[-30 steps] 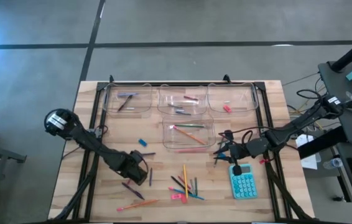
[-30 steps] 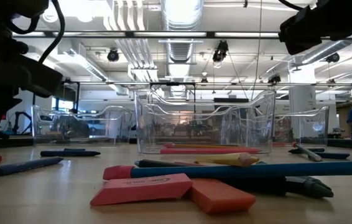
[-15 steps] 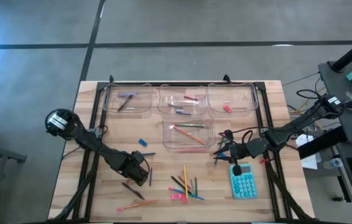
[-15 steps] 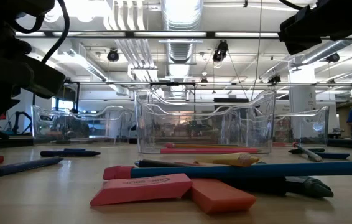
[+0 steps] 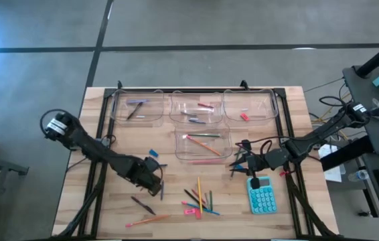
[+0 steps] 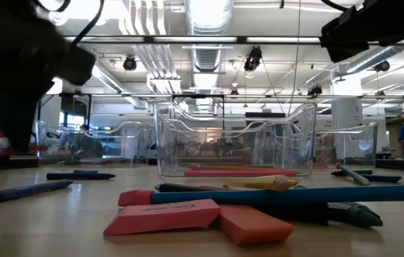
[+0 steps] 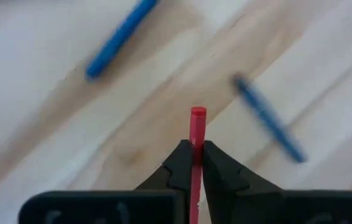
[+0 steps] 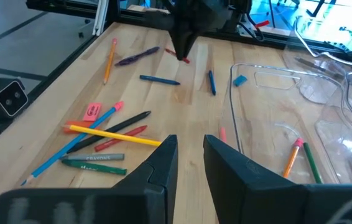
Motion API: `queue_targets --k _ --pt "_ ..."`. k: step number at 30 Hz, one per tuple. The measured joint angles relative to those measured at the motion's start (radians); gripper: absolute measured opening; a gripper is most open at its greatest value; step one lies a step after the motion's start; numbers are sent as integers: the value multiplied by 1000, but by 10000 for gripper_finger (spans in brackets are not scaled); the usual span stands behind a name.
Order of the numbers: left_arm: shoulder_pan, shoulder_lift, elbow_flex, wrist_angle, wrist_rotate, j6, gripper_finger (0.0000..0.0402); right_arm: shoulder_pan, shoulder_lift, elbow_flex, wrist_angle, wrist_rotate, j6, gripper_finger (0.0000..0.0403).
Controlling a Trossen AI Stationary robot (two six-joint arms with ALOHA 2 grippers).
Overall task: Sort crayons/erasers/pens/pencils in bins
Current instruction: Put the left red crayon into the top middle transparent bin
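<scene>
The left gripper (image 7: 194, 163), lower left of centre in the high view, has its fingers pinched tight on a red crayon (image 7: 196, 134) whose tip pokes out beyond them, lifted off the wooden table (image 5: 176, 214). A blue crayon (image 7: 120, 38) and a dark blue one (image 7: 268, 118) lie on the boards beneath it. Over on the right of the high view, the right gripper (image 5: 243, 163) hangs beside the near bin (image 5: 224, 148) above the teal calculator (image 5: 262, 198), fingers slightly apart and holding nothing, while three more bins (image 5: 166, 107) line the table's far edge.
</scene>
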Motion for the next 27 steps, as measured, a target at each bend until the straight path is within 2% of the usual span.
queue_targets --k 3,6,12,14,18,21,27 --pt "31 -51 44 -4 -53 71 8 0 0 0 12 0 5 68" --pt "61 -96 93 -25 -148 176 8 0 0 0 16 0 1 68" --pt "168 -172 191 3 -421 505 8 0 0 0 22 2 -3 68" --pt "224 -180 215 58 -470 642 8 0 0 0 22 2 -3 68" --pt "359 -178 230 269 -450 938 8 0 0 0 26 6 -2 68" --pt "471 -155 232 426 -356 1113 8 0 0 0 28 6 9 68" --pt "668 -60 235 575 -191 1305 8 0 0 0 26 6 24 68"
